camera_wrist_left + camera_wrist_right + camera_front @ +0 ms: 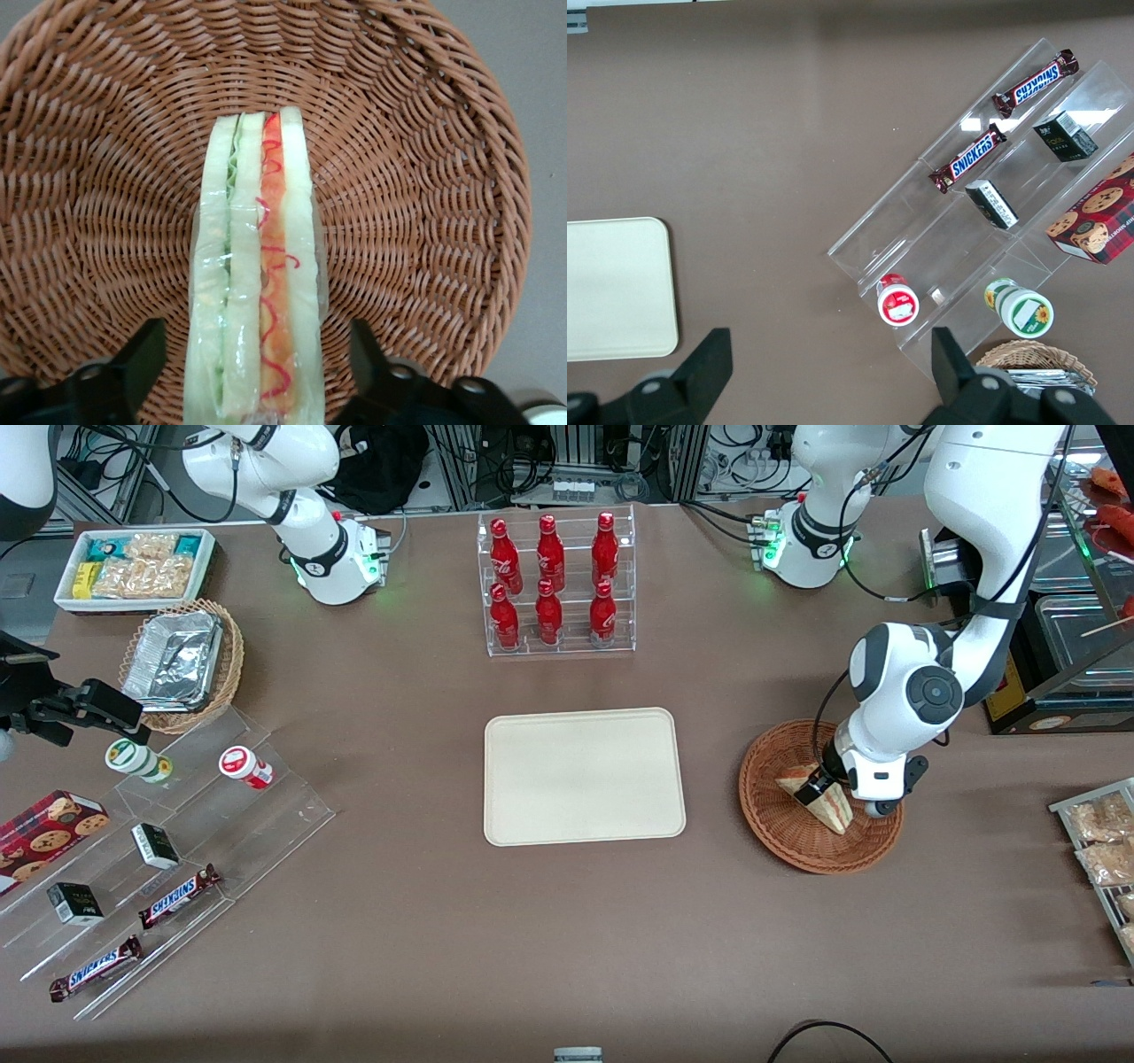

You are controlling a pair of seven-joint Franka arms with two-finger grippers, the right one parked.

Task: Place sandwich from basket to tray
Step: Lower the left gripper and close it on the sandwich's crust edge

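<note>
Sandwich lies in basket between the gripper's spread, untouching jaws.

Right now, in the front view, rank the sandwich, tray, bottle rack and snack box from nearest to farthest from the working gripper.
The gripper is in the basket, fingers open.
1. Sandwich: between the fingers.
2. Tray: mid-table.
3. Bottle rack: farther from the camera than the tray.
4. Snack box: at the table's left end.
</note>
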